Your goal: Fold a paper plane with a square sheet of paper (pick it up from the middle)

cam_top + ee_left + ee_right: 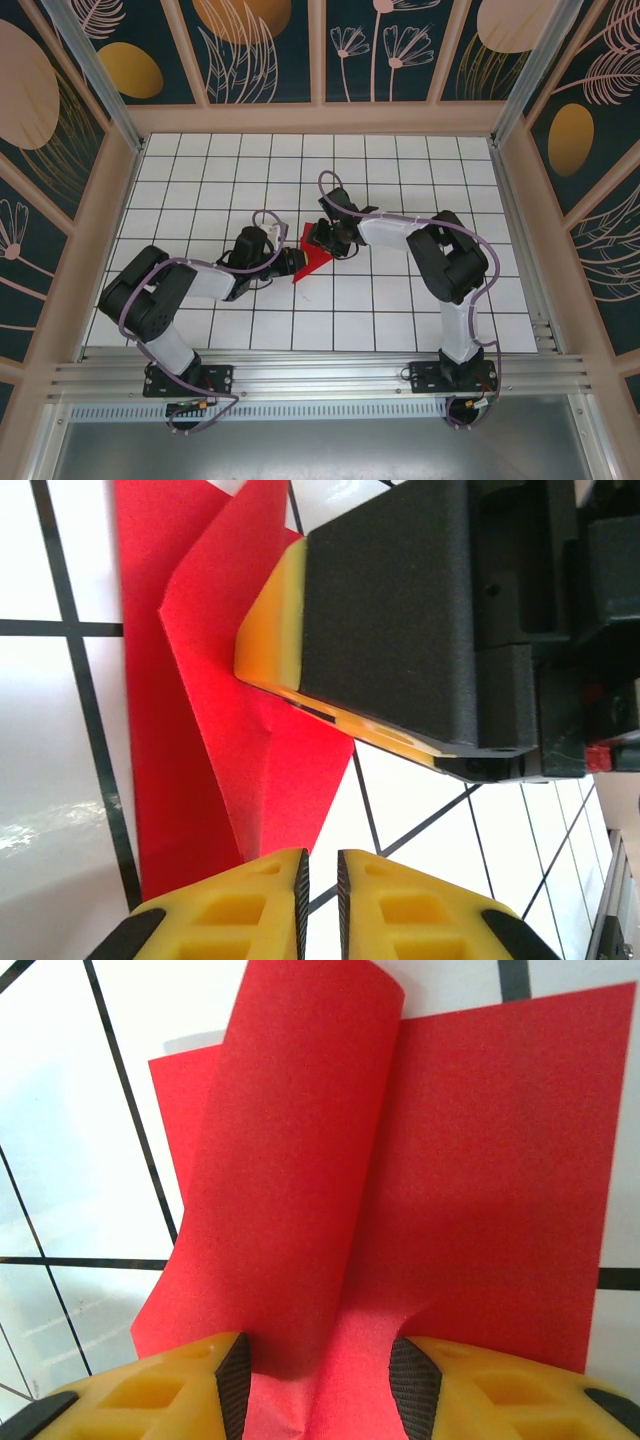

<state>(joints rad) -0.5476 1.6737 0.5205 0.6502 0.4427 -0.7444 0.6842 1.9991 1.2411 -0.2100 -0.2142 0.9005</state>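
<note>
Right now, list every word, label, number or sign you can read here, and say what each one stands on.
There are none to read.
The red paper is plain on every face that shows.
The yellow fingers carry no lettering.
The table bears grid lines and the walls bear leaf and flower patterns, with no writing on either.

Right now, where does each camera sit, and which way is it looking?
Top: above and behind the arm bases, looking down on the table; both arms, with the left gripper and right gripper meeting at the red paper.
Left wrist: looks along its own yellow fingers at the paper; the right gripper is opposite.
Right wrist: looks down between its own fingers at a curled flap.
All three share the paper.
</note>
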